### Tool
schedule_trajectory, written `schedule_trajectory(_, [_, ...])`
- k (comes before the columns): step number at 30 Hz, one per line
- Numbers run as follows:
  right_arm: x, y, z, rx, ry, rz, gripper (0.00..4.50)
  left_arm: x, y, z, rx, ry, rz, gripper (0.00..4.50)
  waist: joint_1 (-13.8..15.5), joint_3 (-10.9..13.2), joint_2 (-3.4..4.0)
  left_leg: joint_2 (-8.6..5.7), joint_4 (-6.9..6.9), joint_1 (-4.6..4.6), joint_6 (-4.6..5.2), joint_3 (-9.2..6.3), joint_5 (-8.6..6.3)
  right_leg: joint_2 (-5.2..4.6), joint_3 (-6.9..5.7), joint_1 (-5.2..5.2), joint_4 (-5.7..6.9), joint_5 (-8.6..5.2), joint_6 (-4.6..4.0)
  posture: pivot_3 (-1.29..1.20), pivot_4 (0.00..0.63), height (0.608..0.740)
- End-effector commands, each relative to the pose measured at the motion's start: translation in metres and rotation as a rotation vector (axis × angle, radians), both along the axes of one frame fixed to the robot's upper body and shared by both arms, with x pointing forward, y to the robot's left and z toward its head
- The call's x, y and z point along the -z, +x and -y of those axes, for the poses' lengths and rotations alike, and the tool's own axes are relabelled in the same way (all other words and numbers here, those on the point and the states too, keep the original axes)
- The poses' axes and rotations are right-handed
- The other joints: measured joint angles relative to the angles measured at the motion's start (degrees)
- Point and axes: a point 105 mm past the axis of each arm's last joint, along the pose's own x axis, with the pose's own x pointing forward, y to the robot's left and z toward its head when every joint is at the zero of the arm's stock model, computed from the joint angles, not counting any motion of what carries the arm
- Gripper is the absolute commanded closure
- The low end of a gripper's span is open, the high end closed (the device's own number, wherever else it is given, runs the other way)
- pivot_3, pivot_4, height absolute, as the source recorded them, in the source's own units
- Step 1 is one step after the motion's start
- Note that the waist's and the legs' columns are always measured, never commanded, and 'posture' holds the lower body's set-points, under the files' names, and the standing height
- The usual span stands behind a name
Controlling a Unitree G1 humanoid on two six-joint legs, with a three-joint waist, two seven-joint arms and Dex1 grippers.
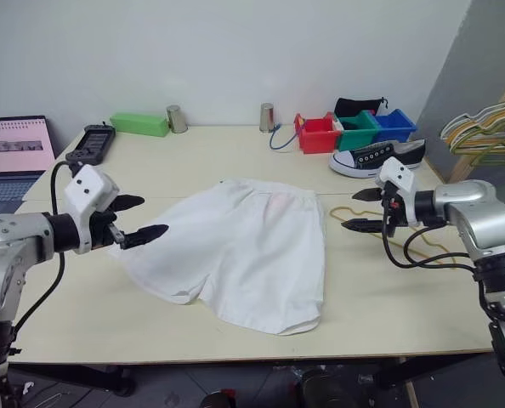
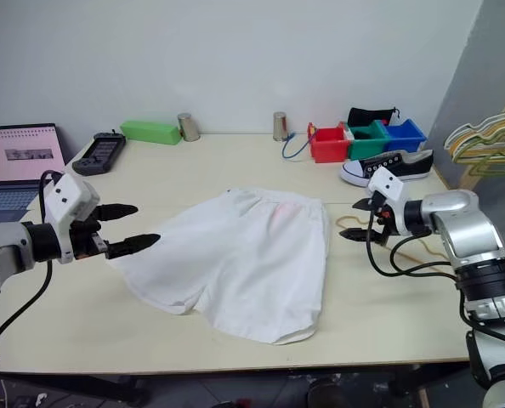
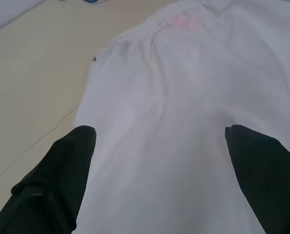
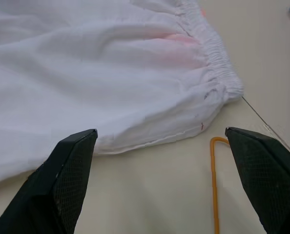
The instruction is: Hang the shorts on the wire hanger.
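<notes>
shorts (image 1: 240, 251) flat on the table (image 1: 193, 153), waistband toward the far edge, both legs running back toward the near edge. wire hanger (image 4: 215, 180) on the tabletop just beside the waistband's right corner, largely tucked behind the right gripper (image 1: 360, 209). right gripper spread wide, empty, hovering right over that hanger. left gripper (image 1: 138, 218) spread wide too, empty, above the shorts' left leg edge. right arm clearly nearer the hanger, left nearer the cloth.

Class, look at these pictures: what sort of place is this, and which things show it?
Probably a robotics lab or test workspace: a plain table set against a bare wall, an open laptop at its edge, and practice props such as coloured bins and a sneaker.
</notes>
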Motion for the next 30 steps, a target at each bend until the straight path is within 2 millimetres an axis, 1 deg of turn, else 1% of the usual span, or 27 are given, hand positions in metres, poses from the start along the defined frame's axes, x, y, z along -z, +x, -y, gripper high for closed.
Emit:
schedule_trajectory(1, [-0.007, 0.018, -0.009, 0.085, 0.022, 0.005, 0.05, -0.004, -0.007, 0.018, 0.073, 0.033, 0.054, 0.0, -0.09, 0.0, 0.0, 0.0, 0.0, 0.0, 0.0, -0.01, 0.0, 0.0, 0.01, -0.01, 0.01, 0.0, 0.0, -0.18, 0.026, 0.74])
schedule_trajectory(4, [-0.001, 0.033, -0.026, 0.137, 0.065, -0.052, 0.05, 0.017, -0.02, 0.025, 0.094, 0.042, 0.008, 0.0, -0.23, 0.0, 0.06, -0.01, 0.03, 0.01, 0.0, -0.03, 0.0, 0.01, -0.01, 0.0, 0.08, 0.0, 0.0, -0.18, 0.027, 0.74])
schedule_trajectory(9, [0.013, 0.043, -0.048, 0.164, 0.104, -0.149, 0.05, 0.049, -0.042, 0.04, 0.116, 0.032, -0.066, 0.0, 0.01, 0.05, -0.04, -0.03, 0.14, 0.04, 0.0, -0.01, 0.0, 0.0, 0.05, -0.16, 0.64, -0.08, -0.15, -0.15, 0.037, 0.74])
schedule_trajectory(12, [0.017, 0.05, -0.051, 0.187, 0.081, -0.145, 0.05, 0.064, -0.053, 0.044, 0.119, 0.042, -0.097, 0.0, 0.23, 0.09, 0.0, -0.02, 0.14, 0.08, 0.01, -0.04, 0.01, 0.03, 0.04, -0.21, 0.8, -0.1, -0.22, -0.13, 0.039, 0.74])
schedule_trajectory(15, [0.013, 0.05, -0.05, 0.137, 0.043, -0.068, 0.05, 0.075, -0.061, 0.046, 0.111, 0.051, -0.112, 0.0, 0.83, 0.14, 0.08, -0.01, 0.15, 0.08, 0.02, -0.11, 0.01, 0.07, 0.01, -0.21, 0.81, -0.12, -0.24, -0.12, 0.045, 0.74])
schedule_trajectory(18, [-0.002, 0.028, -0.054, -0.058, 0.055, -0.017, 0.05, 0.087, -0.066, 0.049, 0.108, 0.067, -0.121, 0.0, 1.88, 0.23, 0.2, -0.02, 0.2, 0.07, 0.02, -0.06, 0.01, 0.06, 0.05, -0.21, 0.81, -0.13, -0.22, -0.12, 0.048, 0.74])
schedule_trajectory(20, [-0.013, -0.001, -0.052, -0.236, 0.044, 0.015, 0.05, 0.094, -0.066, 0.049, 0.098, 0.07, -0.125, 0.0, 2.3, 0.27, 0.25, -0.02, 0.21, 0.07, 0.02, -0.07, 0.01, 0.06, 0.03, -0.18, 0.79, -0.15, -0.23, -0.14, 0.049, 0.74])
schedule_trajectory(21, [-0.016, -0.019, -0.051, -0.323, 0.022, 0.027, 0.05, 0.097, -0.063, 0.047, 0.08, 0.081, -0.114, 0.0, 2.81, 0.28, 0.25, -0.02, 0.2, 0.03, 0.02, -0.09, 0.01, 0.06, 0.0, -0.21, 0.78, -0.16, -0.24, -0.14, 0.048, 0.74])
schedule_trajectory(22, [-0.016, -0.033, -0.05, -0.377, -0.001, 0.031, 0.05, 0.098, -0.06, 0.045, 0.065, 0.084, -0.107, 0.0, 3.22, 0.28, 0.26, -0.01, 0.22, 0.01, 0.02, -0.14, 0.01, 0.06, -0.05, -0.22, 0.77, -0.21, -0.22, -0.15, 0.046, 0.74])
schedule_trajectory(24, [-0.013, -0.055, -0.049, -0.449, -0.062, 0.043, 0.05, 0.101, -0.055, 0.043, 0.053, 0.079, -0.102, 0.0, 3.56, 0.28, 0.27, -0.02, 0.21, 0.02, 0.01, -0.12, 0.0, 0.03, -0.07, -0.18, 0.77, -0.34, -0.15, -0.17, 0.046, 0.74])
schedule_trajectory(26, [-0.008, -0.073, -0.049, -0.498, -0.11, 0.065, 0.05, 0.104, -0.049, 0.043, 0.051, 0.078, -0.099, 0.0, 3.23, 0.29, 0.27, 0.0, 0.21, 0.03, 0.0, -0.13, -0.01, 0.05, -0.09, -0.18, 0.8, -0.37, -0.19, -0.19, 0.046, 0.74])
schedule_trajectory(28, [-0.005, -0.085, -0.052, -0.529, -0.14, 0.089, 0.05, 0.108, -0.041, 0.043, 0.044, 0.075, -0.086, 0.0, 3.09, 0.28, 0.25, 0.0, 0.22, 0.06, 0.0, -0.13, -0.01, 0.05, -0.1, -0.16, 0.81, -0.37, -0.18, -0.2, 0.045, 0.74])
schedule_trajectory(30, [-0.005, -0.091, -0.057, -0.528, -0.139, 0.111, 0.05, 0.11, -0.033, 0.047, 0.049, 0.059, -0.082, 0.0, 2.72, 0.28, 0.25, 0.0, 0.24, 0.13, 0.0, -0.06, -0.01, 0.04, -0.05, -0.14, 0.81, -0.36, -0.17, -0.22, 0.044, 0.74])
